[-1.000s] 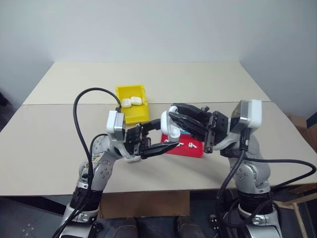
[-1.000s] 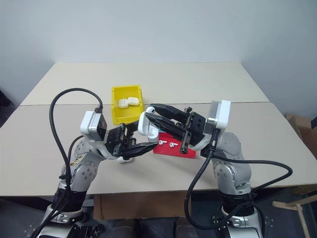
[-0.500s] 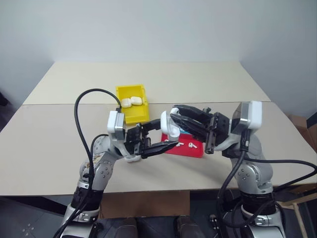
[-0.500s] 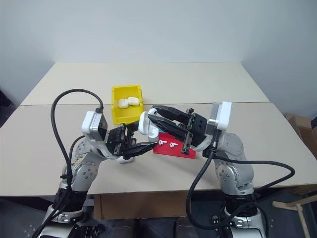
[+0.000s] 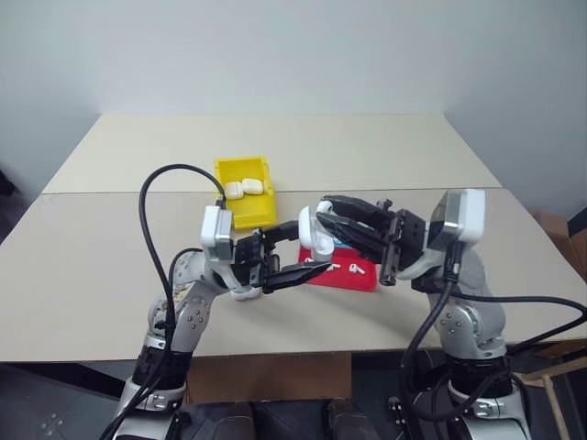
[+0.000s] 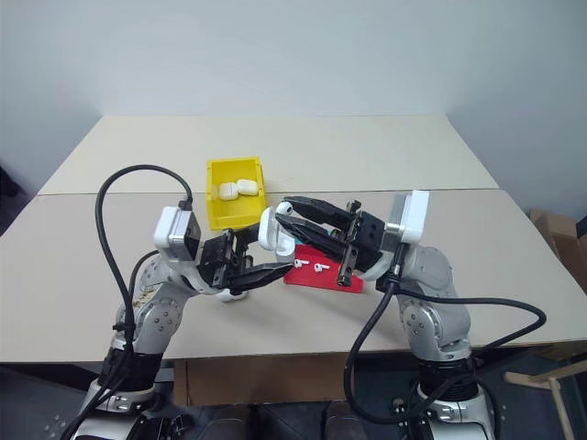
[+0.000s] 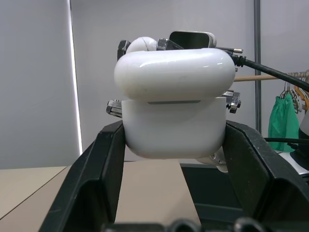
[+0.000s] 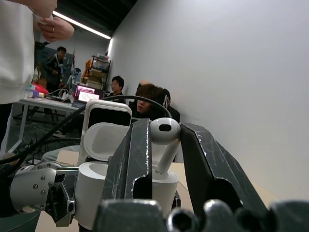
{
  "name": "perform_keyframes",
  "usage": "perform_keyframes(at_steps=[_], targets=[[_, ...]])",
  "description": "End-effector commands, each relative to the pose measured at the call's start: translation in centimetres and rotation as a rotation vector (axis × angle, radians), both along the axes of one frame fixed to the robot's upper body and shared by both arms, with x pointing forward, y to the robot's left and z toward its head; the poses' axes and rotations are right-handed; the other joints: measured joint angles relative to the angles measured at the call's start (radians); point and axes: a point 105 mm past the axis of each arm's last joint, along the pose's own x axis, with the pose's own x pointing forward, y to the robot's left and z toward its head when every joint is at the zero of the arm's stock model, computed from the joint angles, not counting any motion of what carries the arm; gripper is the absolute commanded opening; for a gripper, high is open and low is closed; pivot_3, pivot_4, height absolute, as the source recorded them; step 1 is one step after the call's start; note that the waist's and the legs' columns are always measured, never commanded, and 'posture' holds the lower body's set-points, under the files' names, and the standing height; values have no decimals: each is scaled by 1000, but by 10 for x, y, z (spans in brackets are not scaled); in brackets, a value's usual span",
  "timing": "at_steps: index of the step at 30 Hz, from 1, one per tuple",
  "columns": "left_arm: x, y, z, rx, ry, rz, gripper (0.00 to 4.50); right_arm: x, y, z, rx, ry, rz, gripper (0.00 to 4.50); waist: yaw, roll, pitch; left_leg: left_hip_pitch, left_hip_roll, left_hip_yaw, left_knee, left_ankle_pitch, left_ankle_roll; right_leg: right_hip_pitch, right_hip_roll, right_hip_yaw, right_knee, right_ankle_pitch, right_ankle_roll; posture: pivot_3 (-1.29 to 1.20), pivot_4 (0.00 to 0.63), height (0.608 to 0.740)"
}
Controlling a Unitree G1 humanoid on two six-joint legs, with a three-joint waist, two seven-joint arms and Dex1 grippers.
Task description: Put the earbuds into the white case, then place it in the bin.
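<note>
My left gripper [image 7: 174, 128] is shut on the white case [image 7: 174, 111] and holds it above the table's front. The lid [image 8: 104, 140] of the case stands open. My right gripper [image 8: 165, 128] comes in from the right and is shut on one earbud [image 8: 164, 133], whose stem points down into the open case [image 5: 309, 235]. Three more earbuds [image 6: 301, 264] lie on the red tray [image 5: 362, 280] beneath the hands. Behind and to the left stands the yellow bin [image 5: 249, 213].
Two white cases [image 5: 245, 188] lie at the back of the bin. The beige table [image 5: 110, 266] spreads wide on all sides, with a seam across it under the bin. Several people [image 8: 116, 84] sit at a desk in the right wrist view.
</note>
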Motion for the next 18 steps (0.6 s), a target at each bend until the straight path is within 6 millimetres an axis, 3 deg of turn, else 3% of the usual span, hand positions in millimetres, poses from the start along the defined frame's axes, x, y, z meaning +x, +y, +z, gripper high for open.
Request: perform_keyframes(at_steps=[1, 5, 7, 18], targets=[[-5, -1, 9, -34, -57, -10, 2781, -3, 2, -2, -23, -14, 13, 990, 0, 0, 0, 0, 0, 0, 0, 0, 0, 0, 0, 0, 0, 0, 0, 0, 150, 740], [-5, -2, 10, -39, -62, -8, 2781, -2, 2, -4, -29, -6, 12, 990, 0, 0, 0, 0, 0, 0, 0, 0, 0, 0, 0, 0, 0, 0, 0, 0, 150, 740], [-4, -2, 11, -42, -63, -4, 2781, -1, 2, -4, -33, -7, -1, 1453, 1, 0, 0, 0, 0, 0, 0, 0, 0, 0, 0, 0, 0, 0, 0, 0, 150, 740], [-1, -1, 10, -44, -75, 13, 2781, -3, -1, -7, -63, -19, 9, 1453, 1, 0, 0, 0, 0, 0, 0, 0, 0, 0, 0, 0, 0, 0, 0, 0, 150, 740]])
